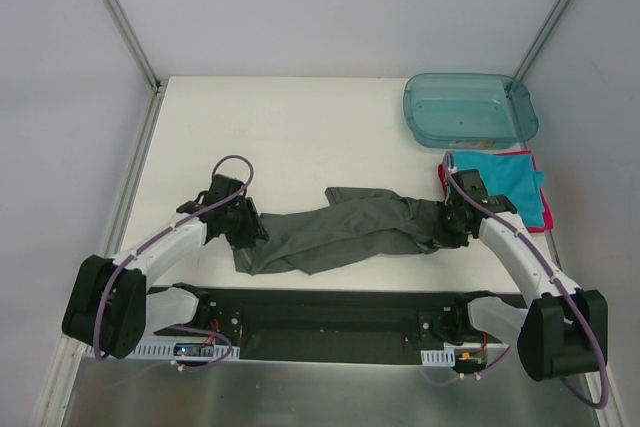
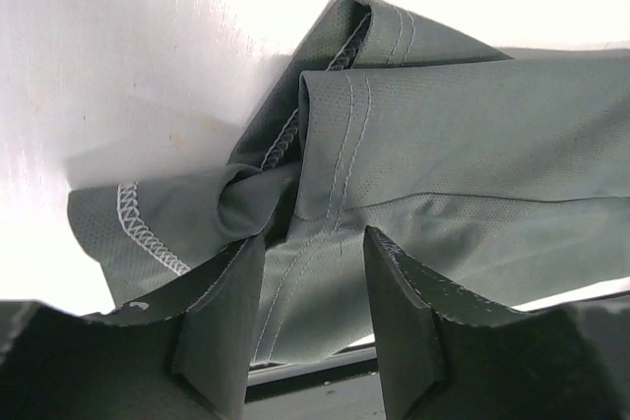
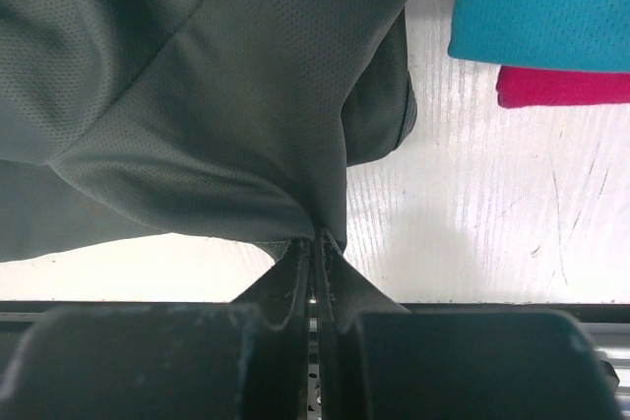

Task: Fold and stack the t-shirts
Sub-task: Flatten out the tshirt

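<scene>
left gripper [image 2: 315,243] at the left end of the dark grey t-shirt [image 1: 340,232], jaws parted with stitched hem cloth between them, right gripper [image 3: 317,238] clamped on its right end, teal t-shirt [image 1: 503,175] folded atop red-pink t-shirt [image 3: 561,86] just right of it, teal tub [image 1: 522,97] farther back

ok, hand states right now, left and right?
Left hand: open, straddling the grey shirt, not clamped.
Right hand: closed, pinching the grey shirt.

No writing, label or number can be read on the grey shirt [image 1: 340,232], tub [image 1: 470,107] or counter [image 1: 280,137].
</scene>
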Robot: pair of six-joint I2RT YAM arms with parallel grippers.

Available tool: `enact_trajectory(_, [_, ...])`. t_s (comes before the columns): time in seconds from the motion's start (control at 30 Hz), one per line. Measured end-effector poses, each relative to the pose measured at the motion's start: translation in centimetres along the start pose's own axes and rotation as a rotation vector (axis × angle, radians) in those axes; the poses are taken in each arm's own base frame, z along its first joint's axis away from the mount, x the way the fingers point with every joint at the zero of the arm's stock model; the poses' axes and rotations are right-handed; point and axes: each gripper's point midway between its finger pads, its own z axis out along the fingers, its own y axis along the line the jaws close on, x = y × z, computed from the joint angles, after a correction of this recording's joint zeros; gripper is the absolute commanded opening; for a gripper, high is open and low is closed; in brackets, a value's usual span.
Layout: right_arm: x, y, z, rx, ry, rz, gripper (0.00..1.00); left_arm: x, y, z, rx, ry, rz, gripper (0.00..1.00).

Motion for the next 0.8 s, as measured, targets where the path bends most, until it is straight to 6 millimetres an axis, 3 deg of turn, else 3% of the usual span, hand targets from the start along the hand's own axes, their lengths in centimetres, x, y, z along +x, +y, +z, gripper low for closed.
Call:
enact_trajectory(0.1, [0.0,0.0,-0.1,0.001,-0.004,0.000,0.00,-0.2,-0.2,0.4,0.007,0.001,0.006,0.41])
enact_trajectory(0.2, [-0.1,0.0,-0.1,0.002,-0.006,0.000,0.00,-0.4,-0.8,0.4,0.037,-0.007,0.016,0.32])
enact_trajectory(0.33, [-0.1,-0.1,-0.1,0.004,-0.007,0.000,0.00,-0.5,-1.5,0.3,0.074,-0.002,0.027,0.17])
enact_trajectory(0.43, [-0.1,-0.1,-0.1,0.004,-0.007,0.000,0.00,-0.5,-1.8,0.2,0.090,-0.004,0.033,0.00])
enact_trajectory(0.8, [-0.3,0.0,-0.4,0.000,-0.020,-0.001,0.00,-1.7,-2.3,-1.9,0.122,-0.111,0.070,0.00])
